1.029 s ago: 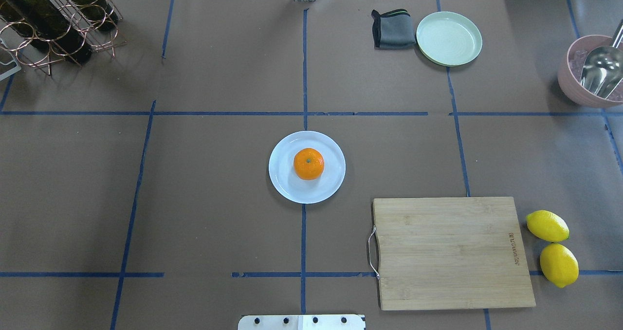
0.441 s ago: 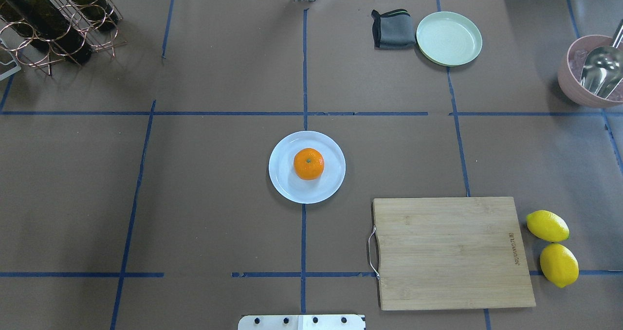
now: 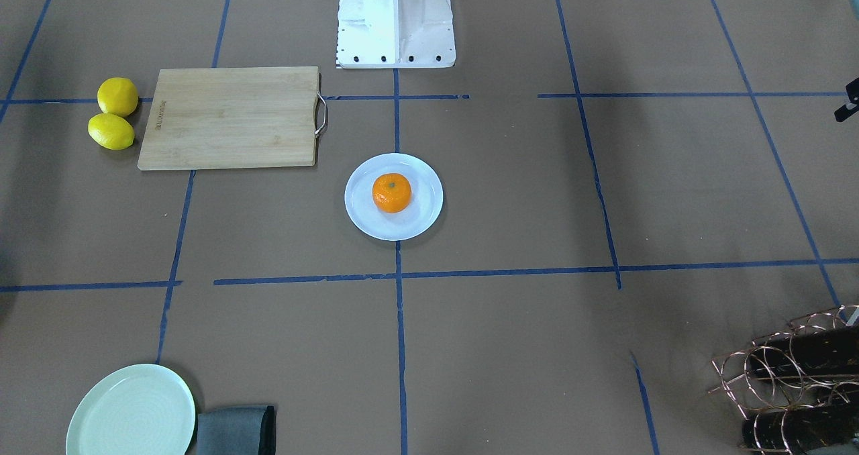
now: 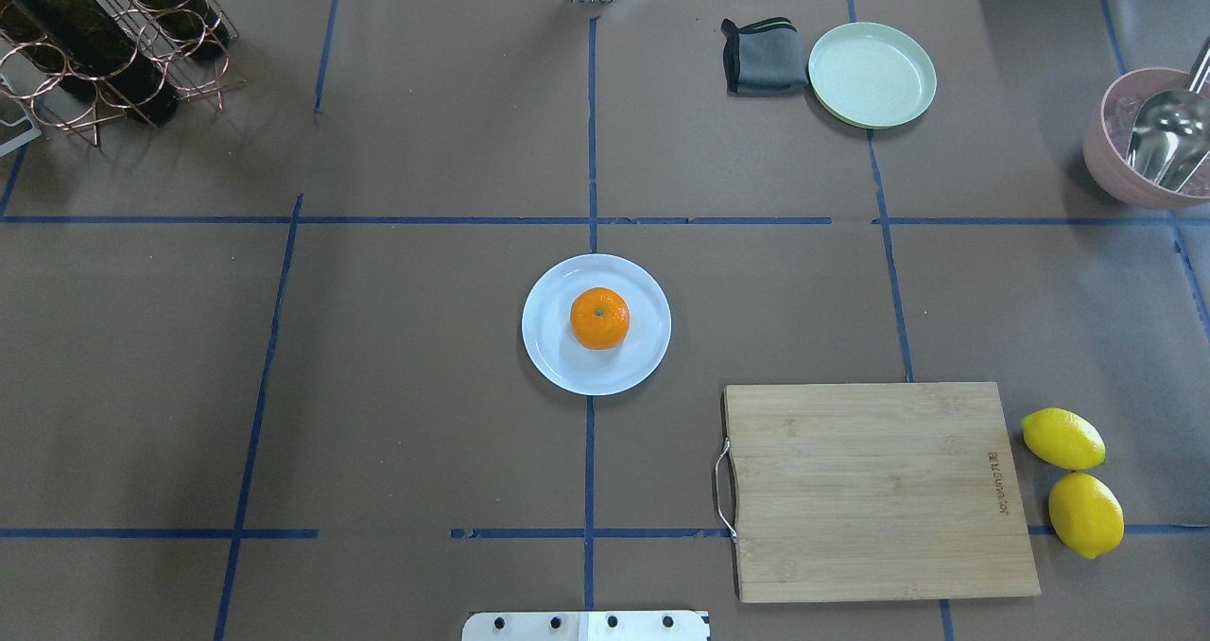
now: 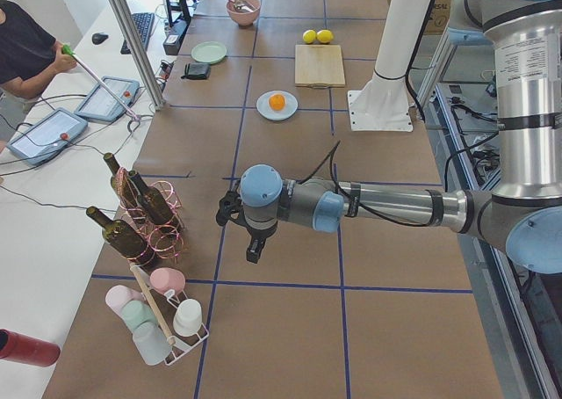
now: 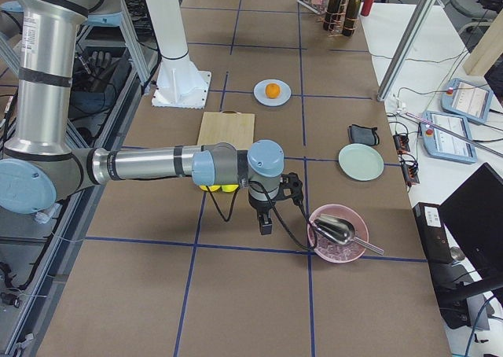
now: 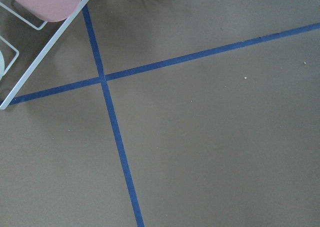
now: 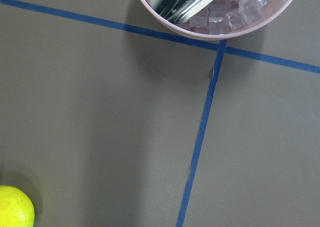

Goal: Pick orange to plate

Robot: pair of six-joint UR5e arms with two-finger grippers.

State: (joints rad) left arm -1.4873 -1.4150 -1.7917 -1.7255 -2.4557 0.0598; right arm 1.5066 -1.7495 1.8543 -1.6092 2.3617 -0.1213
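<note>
1. small round bright-orange citrus fruit (image 4: 599, 319): on round pale bluish-white plate (image 4: 558, 362), mid brown tabletop (image 4: 425, 386)
2. my left hand (image 5: 254, 251), my right hand (image 6: 266, 223): well apart from plate; clenched or released, I cannot tell

Orange (image 4: 599, 319) sits on plate (image 4: 553, 357) — stem dimple up.
Right of plate, robot's side: cutting board (image 4: 874, 490), two lemons (image 4: 1063, 439) past it. Far right of plate: mint plate (image 4: 872, 75) touching grey cloth (image 4: 764, 57). Far left — bottle rack (image 4: 104, 45).

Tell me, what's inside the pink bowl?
A shiny metal scoop lies in the pink bowl on clear cubes that look like ice. Whatever is under the scoop and cubes is covered.
</note>
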